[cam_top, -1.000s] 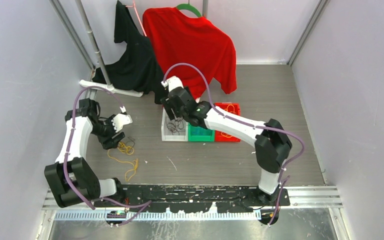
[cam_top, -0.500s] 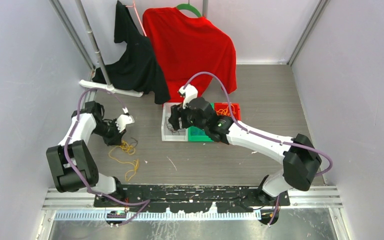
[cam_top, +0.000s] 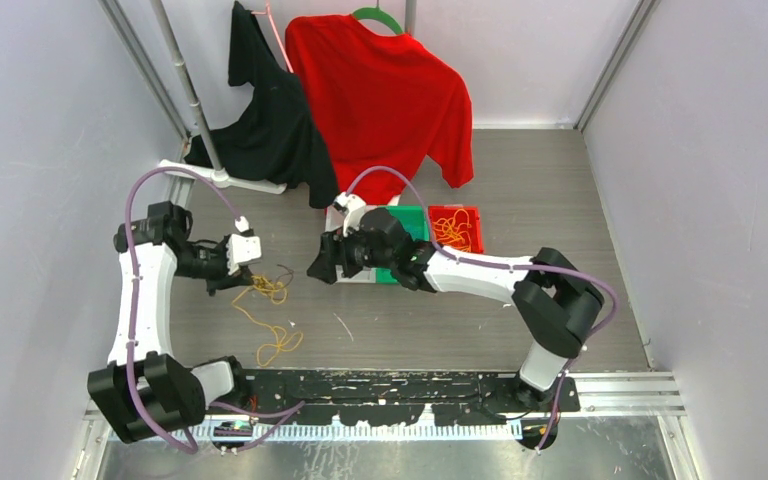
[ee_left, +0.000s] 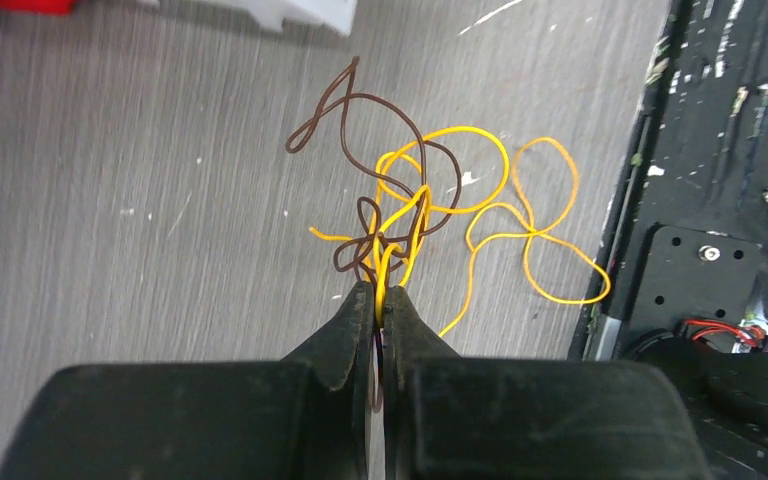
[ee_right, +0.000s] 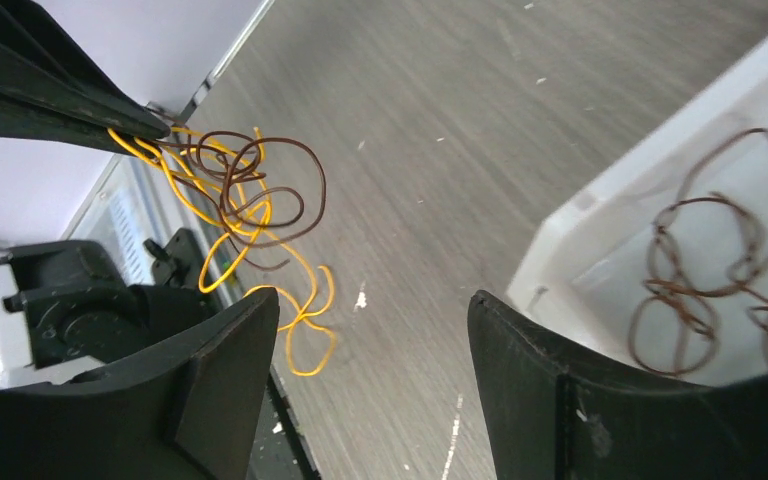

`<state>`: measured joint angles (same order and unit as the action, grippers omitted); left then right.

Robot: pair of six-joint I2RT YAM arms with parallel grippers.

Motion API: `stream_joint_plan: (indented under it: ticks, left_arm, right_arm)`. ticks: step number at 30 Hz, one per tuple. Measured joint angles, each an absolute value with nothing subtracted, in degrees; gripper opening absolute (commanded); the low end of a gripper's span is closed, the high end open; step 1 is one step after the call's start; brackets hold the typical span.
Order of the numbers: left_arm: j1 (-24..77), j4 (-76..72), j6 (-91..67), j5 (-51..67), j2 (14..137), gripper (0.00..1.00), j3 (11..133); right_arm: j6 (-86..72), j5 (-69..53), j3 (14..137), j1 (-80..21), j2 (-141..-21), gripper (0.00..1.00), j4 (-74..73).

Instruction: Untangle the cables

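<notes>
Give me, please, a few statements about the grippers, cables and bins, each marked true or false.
1. The left gripper is shut on the tangle of orange-yellow and brown cables. True.
2. The right gripper holds a blue cable. False: its jaws stand open and hold nothing.
3. The white bin has dark brown cables in it. True.
4. The red bin is empty. False: an orange cable lies in it.
</notes>
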<state>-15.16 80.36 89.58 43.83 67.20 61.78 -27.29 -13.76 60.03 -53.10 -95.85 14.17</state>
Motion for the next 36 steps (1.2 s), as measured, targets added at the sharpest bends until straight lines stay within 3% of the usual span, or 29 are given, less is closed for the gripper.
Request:
stream_joint_plan:
  ticks: [6,15,18,21,23,24,25,26,29,30,36]
  left_arm:
    - [-13.67,86.15,93.58,47.51,64.29,0.0,64.03]
    - [-11.44,88.23,93.54,48.75,62.28,0.0,65.04]
    - [-10.96,88.4,93.47,48.93,62.26,0.0,65.28]
    - [-10.5,88.75,93.47,49.1,62.22,0.0,65.58]
    - [-10.31,89.08,93.47,49.17,62.13,0.0,65.69]
    - [-10.22,89.19,93.47,49.19,62.11,0.02,65.69]
    - [-10.15,89.32,93.47,49.23,62.06,0.1,65.69]
    - [-10.13,89.36,93.34,49.23,62.04,0.31,65.69]
    - [-10.11,87.88,91.11,49.19,61.63,0.65,65.1]
    - [-10.11,86.65,89.78,49.28,61.3,0.72,64.36]
    - [-10.11,77.17,78.59,50.35,58.24,0.76,57.06]
  right_arm:
    - [-28.56,-17.96,60.77,-55.75,-97.78,0.77,17.54]
    - [-28.58,-22.0,63.22,-57.45,-97.78,0.69,19.7]
    - [-27.73,-21.67,63.51,-57.87,-97.78,0.56,18.76]
    - [-26.46,-20.8,65.19,-58.19,-98.13,0.31,16.53]
    - [-25.67,-20.05,66.65,-58.41,-98.45,0.05,15.33]
    - [-25.43,-19.7,67.02,-58.46,-98.48,0.02,14.96]
    - [-25.04,-19.35,67.18,-58.46,-98.45,0.01,14.94]
    - [-25.12,-18.74,67.2,-58.46,-98.39,0.01,14.85]
    - [-24.36,-16.32,67.2,-58.57,-98.04,0.01,13.37]
    - [-23.99,-15.46,67.2,-58.59,-97.65,0.01,12.53]
    - [-22.59,-11.73,66.85,-58.65,-89.89,0.01,9.17]
